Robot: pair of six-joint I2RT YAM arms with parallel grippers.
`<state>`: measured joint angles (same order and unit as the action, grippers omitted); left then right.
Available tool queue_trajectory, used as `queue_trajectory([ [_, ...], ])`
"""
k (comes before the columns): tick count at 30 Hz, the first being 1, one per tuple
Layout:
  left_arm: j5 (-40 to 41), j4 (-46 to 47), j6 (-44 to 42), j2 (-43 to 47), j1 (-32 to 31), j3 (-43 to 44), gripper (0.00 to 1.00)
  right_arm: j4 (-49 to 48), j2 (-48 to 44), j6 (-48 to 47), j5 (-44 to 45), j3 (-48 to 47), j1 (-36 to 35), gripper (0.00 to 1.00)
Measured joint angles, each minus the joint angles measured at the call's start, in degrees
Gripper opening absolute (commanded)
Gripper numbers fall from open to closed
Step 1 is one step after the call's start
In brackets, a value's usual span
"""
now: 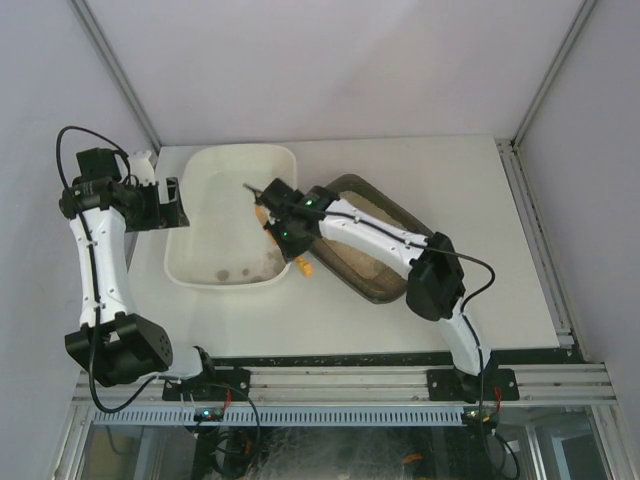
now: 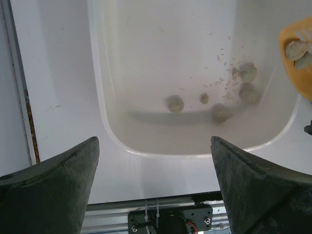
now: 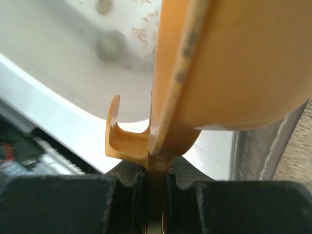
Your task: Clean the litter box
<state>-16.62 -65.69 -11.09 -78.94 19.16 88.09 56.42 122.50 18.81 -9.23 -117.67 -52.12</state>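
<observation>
The dark brown litter box (image 1: 366, 283) with beige litter lies right of centre, partly under my right arm. Its rim (image 3: 263, 151) shows in the right wrist view. My right gripper (image 1: 283, 228) is shut on the handle of an orange scoop (image 1: 262, 214), held over the right edge of the white tub (image 1: 200, 262). In the right wrist view the jaws (image 3: 156, 183) pinch the scoop's handle (image 3: 224, 63). The scoop (image 2: 298, 51) carries grey clumps over the tub. My left gripper (image 1: 172, 203) is open and empty beside the tub's left rim, its fingers (image 2: 58, 185) spread wide.
Several grey clumps (image 2: 222, 112) and litter grains lie on the floor of the white tub (image 2: 105, 97). The table's near edge with its metal rail (image 2: 165, 207) is in front of the tub. Walls close in the table at the back and sides.
</observation>
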Motion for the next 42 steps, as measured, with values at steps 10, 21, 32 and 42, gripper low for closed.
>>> queue_trajectory([
  [10, 1.51, 0.5, 1.68, 0.31, 0.0, -0.24, 1.0, 4.83, 1.29, -12.74, 35.69, 0.87, -14.86, 0.0],
  [21, 3.39, 1.36, 4.0, 0.35, -0.46, -1.4, 1.0, -0.85, 0.42, -18.08, 46.75, 7.5, -14.93, 0.0],
  [32, 5.81, -0.72, 2.93, -12.81, -27.21, 14.27, 1.0, -10.45, -35.78, -5.84, 19.61, 29.24, 8.0, 0.0],
  [42, 15.06, -2.47, 1.38, -47.63, -45.4, 53.9, 0.97, -15.19, -51.3, 3.98, -5.6, 54.82, 26.12, 0.0],
])
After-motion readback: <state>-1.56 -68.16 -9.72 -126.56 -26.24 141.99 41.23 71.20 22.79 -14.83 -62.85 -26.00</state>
